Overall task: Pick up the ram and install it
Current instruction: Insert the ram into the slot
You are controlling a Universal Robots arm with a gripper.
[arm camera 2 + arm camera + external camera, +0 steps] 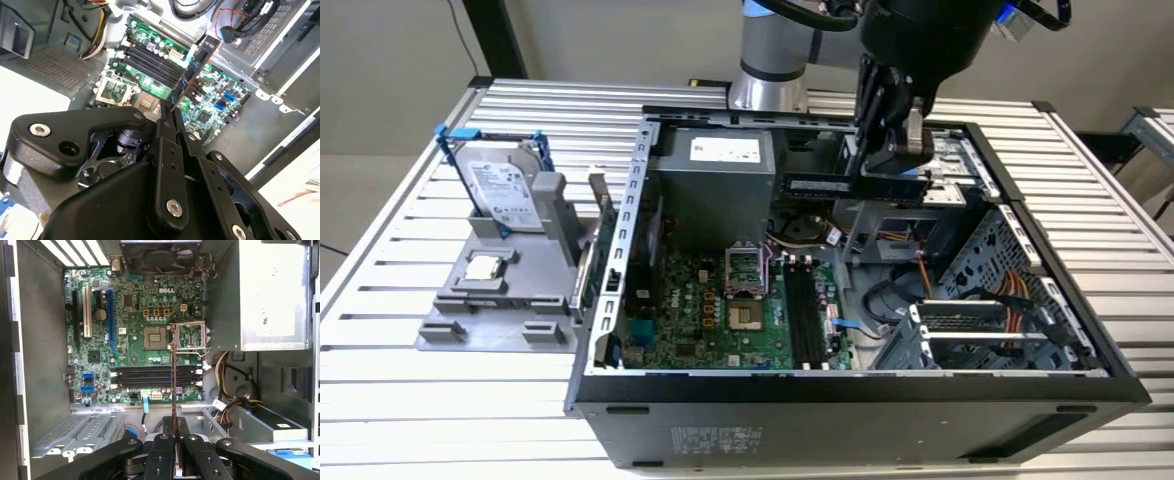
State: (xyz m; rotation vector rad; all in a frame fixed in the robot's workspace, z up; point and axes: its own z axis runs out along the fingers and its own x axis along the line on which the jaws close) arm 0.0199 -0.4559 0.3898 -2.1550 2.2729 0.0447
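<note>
Ram (pixel 851 185) is pinched near its middle in my hand (pixel 911 150), up over the open case (pixel 854 410). Its long axis lies level across the fingertips. In the first wrist view the slots (pixel 155 376) lie well below the hand, and I judge the stick runs crosswise to them, not along them.

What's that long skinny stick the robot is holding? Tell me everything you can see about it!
It is the ram, a long, narrow, flat dark circuit stick with black chips and an orange-brown edge. The black tool pinches it near the middle, and nothing else touches it. It hangs level in the air above the green motherboard and the long black memory slots. It is not in a slot yet.
</note>
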